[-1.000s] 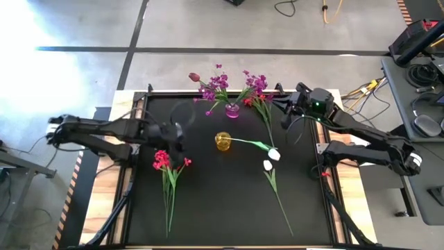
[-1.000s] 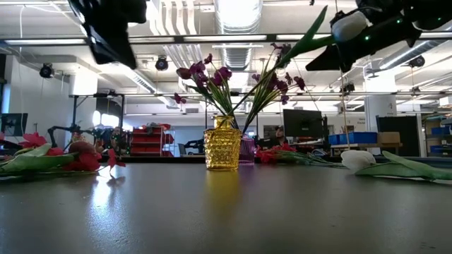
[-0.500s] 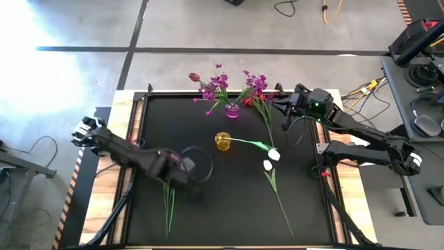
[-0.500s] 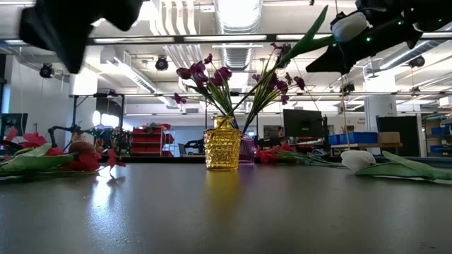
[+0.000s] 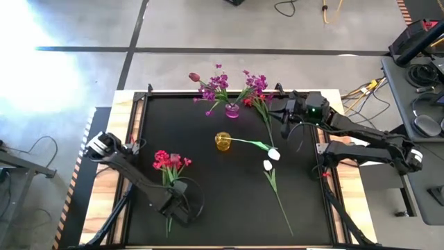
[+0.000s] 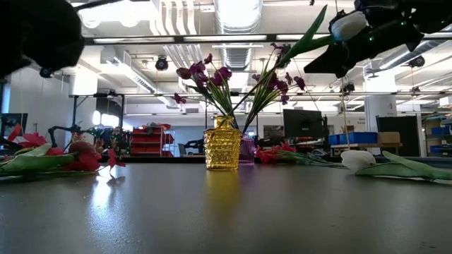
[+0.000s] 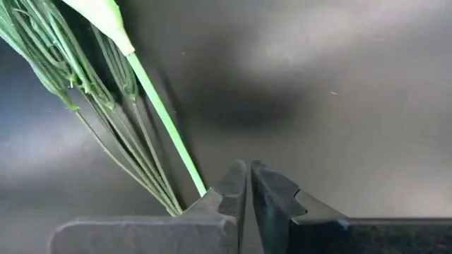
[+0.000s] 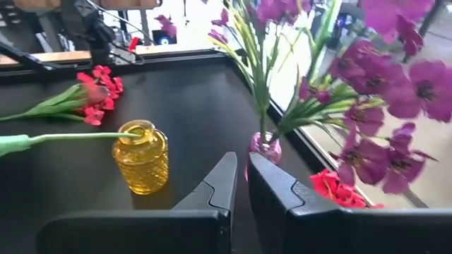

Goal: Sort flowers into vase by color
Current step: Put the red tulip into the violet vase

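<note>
Hidden and cut-off parts

The stem ends of the red flowers are covered by the left hand; in the left wrist view, their blooms are cut off by the edge.

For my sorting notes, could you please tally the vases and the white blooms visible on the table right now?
Yellow vase: 1
Pink vase: 1
White blooms: 2
Total: 4
</note>
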